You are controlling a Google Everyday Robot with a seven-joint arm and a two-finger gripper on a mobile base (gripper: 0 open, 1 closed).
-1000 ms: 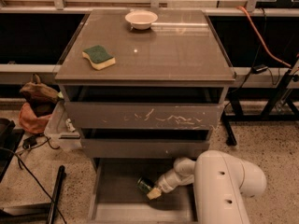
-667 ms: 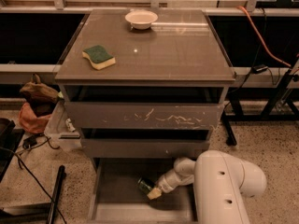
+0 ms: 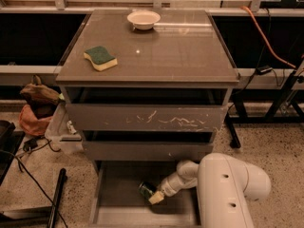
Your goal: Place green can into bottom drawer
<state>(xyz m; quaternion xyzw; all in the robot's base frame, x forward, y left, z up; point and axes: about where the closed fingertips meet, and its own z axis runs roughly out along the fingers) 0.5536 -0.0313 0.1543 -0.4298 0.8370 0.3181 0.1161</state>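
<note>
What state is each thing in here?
Bottom drawer: pulled open.
Middle drawer: shut.
Top drawer: shut, front scratched.
Pincer: down in bottom drawer.
Can: inside bottom drawer, at pincer.
Bowl: upright.
Sponge: green side up.

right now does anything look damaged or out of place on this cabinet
The scratched drawer front stands out: white scuffs run across its middle and right side. Nothing looks spilled. The pincer is low inside the open bottom drawer, right at the green can, which looks tilted rather than upright.
</note>
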